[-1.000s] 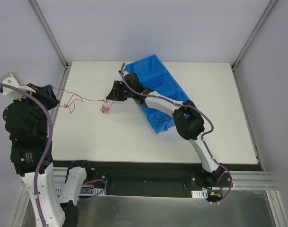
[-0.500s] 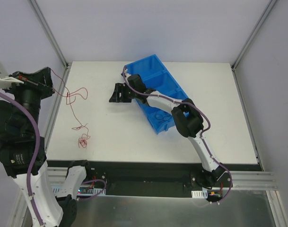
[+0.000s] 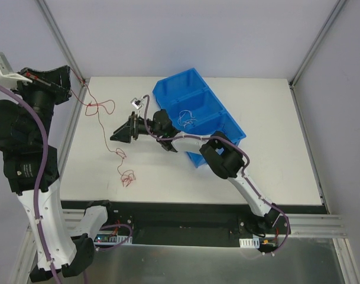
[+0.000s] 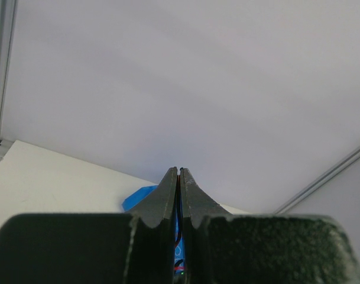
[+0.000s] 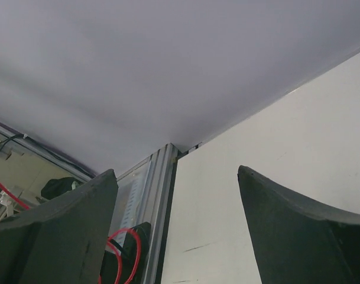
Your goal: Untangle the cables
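Note:
My left gripper (image 3: 70,90) is raised at the table's far left corner, shut on one end of the red cable (image 3: 100,107). That cable hangs from it in loops and trails down to a small curl (image 3: 128,177) on the white table (image 3: 274,136). In the left wrist view the jaws (image 4: 178,173) are pressed together with the thin red cable (image 4: 179,235) pinched between them. My right gripper (image 3: 117,132) is low over the table, pointing left, open and empty, just right of the hanging red cable. Its fingers (image 5: 304,231) stand wide apart. A white cable (image 3: 185,118) lies in the blue bin (image 3: 174,89).
The blue bin with its compartments sits behind and under the right arm (image 3: 227,160). Aluminium frame posts (image 3: 64,44) rise at the table's far corners, one close to my left gripper. A frame rail (image 5: 159,195) runs along the table's left edge.
My right gripper has opened, let go of the red cable and moved left and nearer. My left gripper has lifted its end up and back. The cable's free curl swung toward the near left, then back right.

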